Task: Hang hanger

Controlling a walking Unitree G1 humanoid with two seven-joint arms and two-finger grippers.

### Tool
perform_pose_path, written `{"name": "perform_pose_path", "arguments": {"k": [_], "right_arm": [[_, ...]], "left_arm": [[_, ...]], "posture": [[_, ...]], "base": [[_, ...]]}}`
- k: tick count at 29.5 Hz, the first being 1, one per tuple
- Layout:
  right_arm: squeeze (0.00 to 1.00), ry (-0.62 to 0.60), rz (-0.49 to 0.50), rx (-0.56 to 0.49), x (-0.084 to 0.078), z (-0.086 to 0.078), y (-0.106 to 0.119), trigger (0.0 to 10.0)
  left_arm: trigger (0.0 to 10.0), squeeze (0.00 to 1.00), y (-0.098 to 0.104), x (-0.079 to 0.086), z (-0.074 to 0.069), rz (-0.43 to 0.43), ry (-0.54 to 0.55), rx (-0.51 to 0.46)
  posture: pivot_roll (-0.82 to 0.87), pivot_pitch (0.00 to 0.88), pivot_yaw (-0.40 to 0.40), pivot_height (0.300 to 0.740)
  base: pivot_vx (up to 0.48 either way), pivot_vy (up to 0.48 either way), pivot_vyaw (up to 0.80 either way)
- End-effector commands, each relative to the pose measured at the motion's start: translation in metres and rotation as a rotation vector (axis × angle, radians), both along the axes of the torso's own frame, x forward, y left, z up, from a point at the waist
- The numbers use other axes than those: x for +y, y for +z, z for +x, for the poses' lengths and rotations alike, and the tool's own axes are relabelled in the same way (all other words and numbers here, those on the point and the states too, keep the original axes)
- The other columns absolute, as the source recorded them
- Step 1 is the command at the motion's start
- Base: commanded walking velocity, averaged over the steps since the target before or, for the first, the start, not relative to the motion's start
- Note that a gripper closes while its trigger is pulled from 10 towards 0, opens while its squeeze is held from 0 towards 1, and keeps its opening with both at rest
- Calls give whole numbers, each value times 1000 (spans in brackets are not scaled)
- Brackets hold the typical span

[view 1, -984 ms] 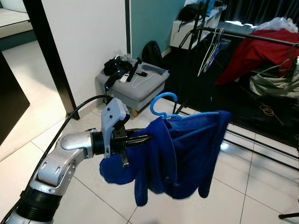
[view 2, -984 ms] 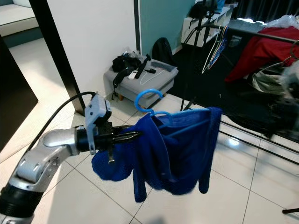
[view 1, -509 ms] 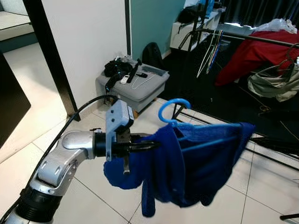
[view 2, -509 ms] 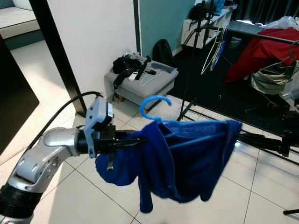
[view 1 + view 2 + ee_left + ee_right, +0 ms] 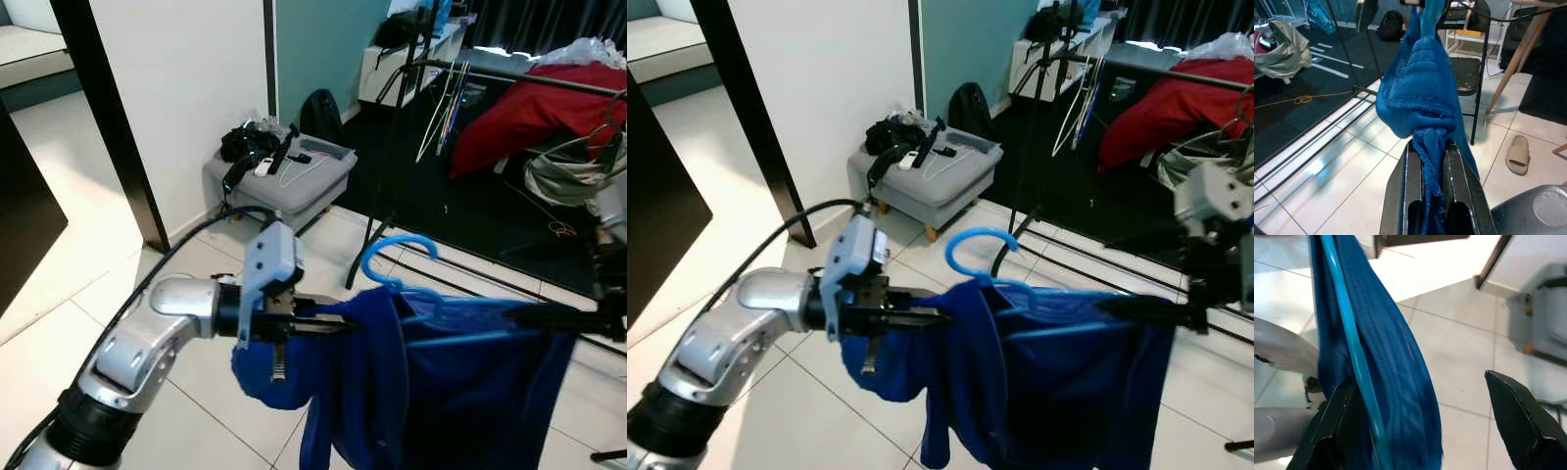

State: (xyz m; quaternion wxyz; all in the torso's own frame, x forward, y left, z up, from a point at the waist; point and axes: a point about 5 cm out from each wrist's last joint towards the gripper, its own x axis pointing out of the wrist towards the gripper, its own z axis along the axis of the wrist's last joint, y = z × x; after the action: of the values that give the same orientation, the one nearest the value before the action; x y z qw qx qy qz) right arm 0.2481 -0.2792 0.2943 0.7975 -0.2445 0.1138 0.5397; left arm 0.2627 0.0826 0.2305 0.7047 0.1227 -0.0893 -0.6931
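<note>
Clearly not hung yet: one blue hanger (image 5: 982, 257) carrying one blue garment (image 5: 1058, 377) is held mid-air, well short of the one clothes rail (image 5: 509, 73). Left gripper (image 5: 1431, 161) pinches the cloth; right gripper (image 5: 1420, 416) is spread wide at the hanger's far end.
</note>
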Motion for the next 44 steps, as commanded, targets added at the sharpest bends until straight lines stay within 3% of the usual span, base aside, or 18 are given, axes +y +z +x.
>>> {"name": "perform_pose_path", "arguments": {"k": [1,3,4,5,6,26,27,28,29,36,44], "right_arm": [[0,107,-13,35,18,1,-4,10000],[0,107,-13,35,18,1,-4,10000],[0,152,-22,56,25,3,-6,8941],[0,152,-22,56,25,3,-6,8941],[0,185,-31,72,29,3,-8,0],[0,286,-51,131,38,8,-9,0],[0,288,-52,129,39,8,-9,0],[0,288,-52,129,39,8,-9,0],[0,290,-52,124,40,9,-8,0],[0,288,-49,103,39,10,-3,0],[0,247,-46,79,31,9,3,0]], "left_arm": [[10000,0,5,-8,-7,-4,-60,-32],[10000,0,5,-8,-7,-4,-60,-32],[10000,0,5,-9,-8,-3,-73,-34],[10000,0,5,-9,-8,-3,-73,-34],[10000,0,6,-11,-8,-2,-81,-36],[10000,0,6,-13,-3,-13,-73,-48],[10000,471,5,-13,-2,-19,-75,-20],[10000,471,5,-13,-2,-19,-75,-20],[10000,1000,5,-11,-1,-29,-83,16],[10000,1000,9,-2,2,-56,-86,40],[10000,1000,12,11,13,-78,5,14]], "posture": [[-109,68,5,740],[-109,68,5,740],[-108,67,4,740],[-108,67,4,740],[-108,67,4,740],[-106,47,-7,740],[-107,43,-8,740],[-107,43,-8,740],[-108,43,-7,740],[-110,47,-8,740],[-113,58,-5,740]], "base": [[0,0,0],[0,0,0],[0,0,0],[0,0,0],[0,0,0],[0,0,0],[0,0,0],[0,0,0],[0,0,0],[0,0,0],[0,0,0]]}}
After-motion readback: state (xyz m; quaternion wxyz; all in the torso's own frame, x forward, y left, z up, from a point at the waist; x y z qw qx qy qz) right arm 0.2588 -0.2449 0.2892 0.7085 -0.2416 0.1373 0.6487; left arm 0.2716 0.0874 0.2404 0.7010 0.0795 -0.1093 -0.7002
